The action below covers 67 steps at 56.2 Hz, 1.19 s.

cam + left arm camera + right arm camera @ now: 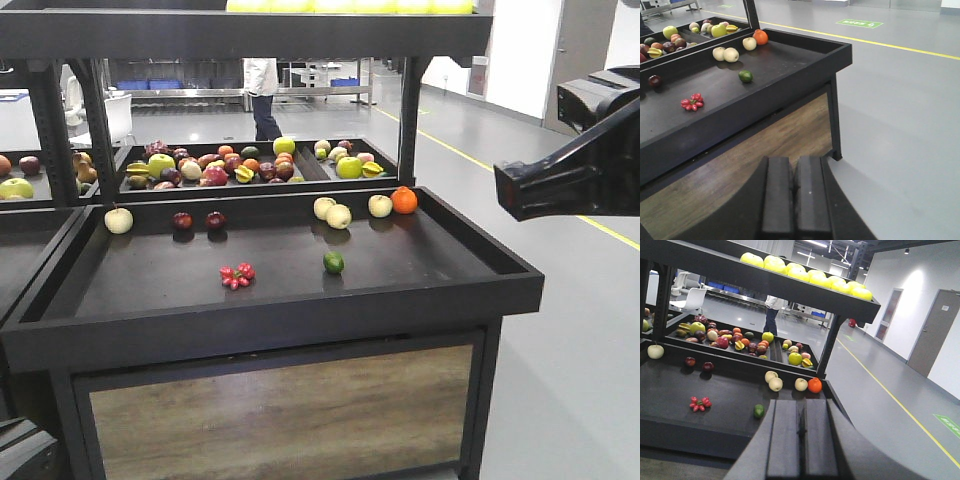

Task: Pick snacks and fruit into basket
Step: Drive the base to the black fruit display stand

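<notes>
Fingers (pixel 777 195) of the left gripper (pixel 794 162) are pressed together on nothing, and so are those of the right gripper (pixel 802 405). Just ahead of the right fingers, on the black worktop (pixel 670 405), lies a green lime (pixel 758 411). A red fruit cluster (pixel 700 403) sits to their left. Farther off are pale apples (pixel 775 384) and an orange (pixel 814 385). Beyond the left fingers is a green floor marking (pixel 860 23), its writing too small to read.

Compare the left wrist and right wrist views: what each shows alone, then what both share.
Left wrist only: the stand's wooden front panel and the shut left gripper. Right wrist only: yellow fruit on the top shelf, a person, a grey door and the shut right gripper. Both: the orange, the lime and the red berry cluster.
</notes>
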### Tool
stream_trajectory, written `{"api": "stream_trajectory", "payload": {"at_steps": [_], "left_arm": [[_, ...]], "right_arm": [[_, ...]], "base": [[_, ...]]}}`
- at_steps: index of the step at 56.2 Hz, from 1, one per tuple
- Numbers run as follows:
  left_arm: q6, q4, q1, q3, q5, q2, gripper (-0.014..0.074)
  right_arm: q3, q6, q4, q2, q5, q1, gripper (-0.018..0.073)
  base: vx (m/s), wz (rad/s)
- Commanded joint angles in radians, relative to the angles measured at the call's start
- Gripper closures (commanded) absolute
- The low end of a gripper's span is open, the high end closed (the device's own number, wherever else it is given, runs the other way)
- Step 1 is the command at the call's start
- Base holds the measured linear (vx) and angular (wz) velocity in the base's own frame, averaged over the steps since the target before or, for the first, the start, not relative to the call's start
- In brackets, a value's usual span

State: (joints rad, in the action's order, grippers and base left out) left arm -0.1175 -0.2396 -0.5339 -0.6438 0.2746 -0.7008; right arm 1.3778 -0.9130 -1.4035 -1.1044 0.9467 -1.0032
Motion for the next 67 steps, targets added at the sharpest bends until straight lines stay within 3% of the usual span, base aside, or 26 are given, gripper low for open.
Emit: {"api": "stream_trajectory", "payload": {"at_steps": [1,67], "left_arm": [[-0.006,0.004,-0.005,-0.029,-0.08,0.0,0.0602],[-0.006,0.004,-0.005,-0.029,-0.08,0.0,0.0602]], "right_arm": [[0.03,0.007,-0.073,0.014,-0.029,0.005,0.0566],[0.03,0.007,-0.073,0.014,-0.029,0.005,0.0566]], "base": [[0.32,0.07],[0.38,-0.05]]}}
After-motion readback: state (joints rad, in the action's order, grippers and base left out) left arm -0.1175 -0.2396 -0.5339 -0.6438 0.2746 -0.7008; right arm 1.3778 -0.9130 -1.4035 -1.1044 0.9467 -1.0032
